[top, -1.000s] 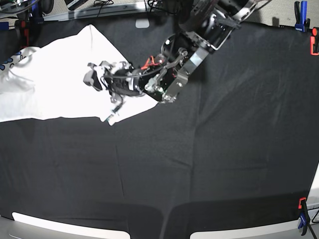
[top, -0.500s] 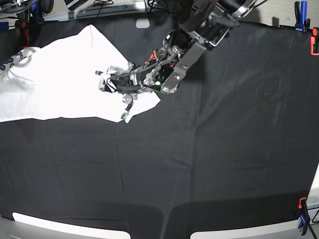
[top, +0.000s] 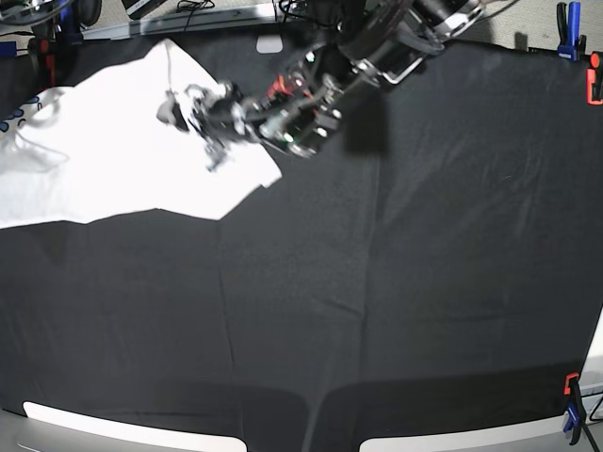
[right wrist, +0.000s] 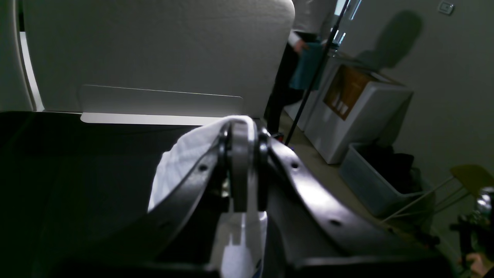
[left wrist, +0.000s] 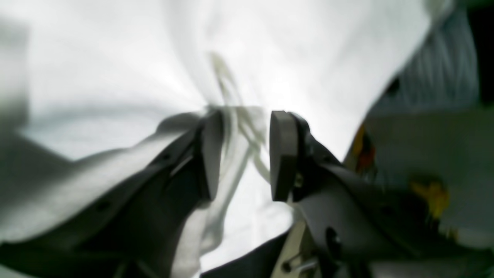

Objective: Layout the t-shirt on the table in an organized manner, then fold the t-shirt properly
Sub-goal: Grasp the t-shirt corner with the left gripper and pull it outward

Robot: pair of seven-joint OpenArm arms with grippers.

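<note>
- T-shirt (top: 113, 179) on the left part of the black cloth-covered surface (top: 452, 282) in the base view, running out past that view's edge. Mostly plain white showing, a scrap of blue pattern at the far left; outline uneven, no finished fold.
- Left pincer (left wrist: 245, 154) over the shirt, jaws parted partway, creased cloth beneath and between them. No firm hold made out.
- Right pincer (right wrist: 245, 166) closed on white cloth, which humps over the tips and hangs below.
- Likely step, my reading: spreading or straightening, folding still ahead.
- Risk: left jaws closing on a bunched ridge could pinch several layers and set creases in.
- Risk: right pincer pulling while the left has no sure grip could drag the whole shirt sideways, further off the base view, or let the cloth slip out.
- Left arm (top: 396, 47) lies across the shirt's near-top portion and hides cloth there; a low sweep might ruck it.
- Round about: blue clamp (top: 569, 33) at the upper right edge, red-and-blue clamp (top: 572, 414) at the lower right, both well apart from the shirt. Person (right wrist: 287, 73) and grey bin (right wrist: 382, 185) beyond the surface, clear of the work.
</note>
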